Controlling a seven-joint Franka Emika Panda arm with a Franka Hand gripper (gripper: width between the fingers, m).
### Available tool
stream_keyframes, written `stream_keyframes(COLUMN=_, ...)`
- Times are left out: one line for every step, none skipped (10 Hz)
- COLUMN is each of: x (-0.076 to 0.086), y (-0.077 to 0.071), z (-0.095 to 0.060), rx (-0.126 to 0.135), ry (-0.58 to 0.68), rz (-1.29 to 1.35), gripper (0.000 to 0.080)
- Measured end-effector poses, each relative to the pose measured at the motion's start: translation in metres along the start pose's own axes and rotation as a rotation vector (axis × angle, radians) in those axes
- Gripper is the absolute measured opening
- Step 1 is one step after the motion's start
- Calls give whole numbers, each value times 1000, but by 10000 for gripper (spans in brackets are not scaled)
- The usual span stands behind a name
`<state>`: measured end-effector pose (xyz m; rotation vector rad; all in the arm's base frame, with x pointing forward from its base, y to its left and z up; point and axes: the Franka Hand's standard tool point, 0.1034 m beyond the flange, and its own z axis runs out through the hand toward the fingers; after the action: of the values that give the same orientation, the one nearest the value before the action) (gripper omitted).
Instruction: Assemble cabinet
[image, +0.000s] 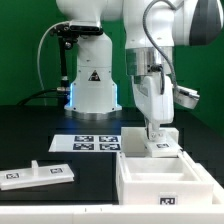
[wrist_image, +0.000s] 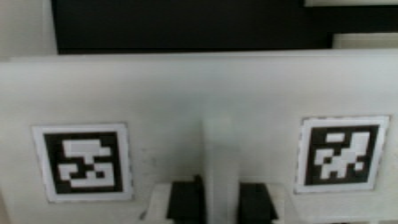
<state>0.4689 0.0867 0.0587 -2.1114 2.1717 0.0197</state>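
Observation:
My gripper points straight down at the back edge of the open white cabinet box, which stands at the front on the exterior view's right. It is shut on a small white cabinet piece bearing a tag, which sits by the box's rear wall. In the wrist view a white tagged panel fills the picture, with one tag on each side of a thin raised rib. That rib runs in between the dark fingers of the gripper, which press close on it. Whether the piece is lifted or resting cannot be told.
A flat white cabinet panel with tags lies at the front on the exterior view's left. The marker board lies in the middle of the black table, in front of the white robot base.

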Motion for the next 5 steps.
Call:
stream_keyframes(x=-1, y=0, z=0, rx=-13, ry=-8, rz=3, gripper=64)
stream_keyframes(x=-1, y=0, z=1, rx=-15, ry=-7, rz=2, gripper=64)
stream_keyframes(x=-1, y=1, z=1, rx=-16, ry=-7, rz=1, gripper=64)
stream_keyframes(x=-1, y=1, z=1, rx=-15, ry=-7, rz=1, gripper=64)
stream_keyframes(x=-1, y=1, z=1, rx=-17, ry=-8, rz=3, gripper=64)
